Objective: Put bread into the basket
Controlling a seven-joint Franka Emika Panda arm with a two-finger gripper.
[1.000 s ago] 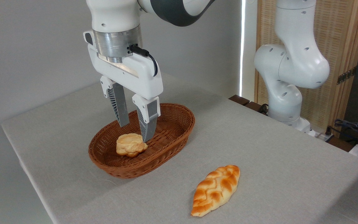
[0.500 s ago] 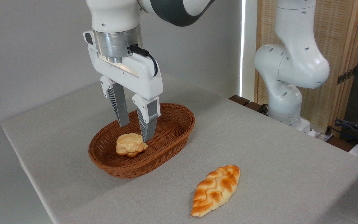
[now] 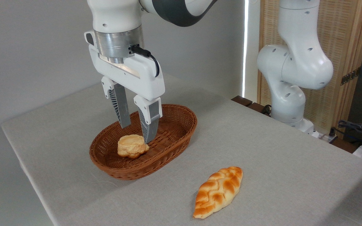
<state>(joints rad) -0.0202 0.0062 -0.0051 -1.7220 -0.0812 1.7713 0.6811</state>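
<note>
The plaited golden-orange bread (image 3: 218,191) lies on the grey tablecloth near the front, to the right of the basket. The oval reddish-brown wicker basket (image 3: 181,110) sits mid-table and holds a small pale round bun (image 3: 131,146). My gripper (image 3: 136,133) hangs over the basket, well above the bun, pointing down. It is open and nothing is between its fingers (image 3: 149,121). The front finger's tip stands well clear of the bun.
The arm's white base (image 3: 289,69) stands at the table's back right, before a wooden slatted screen (image 3: 341,47). Cables (image 3: 357,128) lie off the table's right side. The table's left edge (image 3: 27,169) runs close to the basket.
</note>
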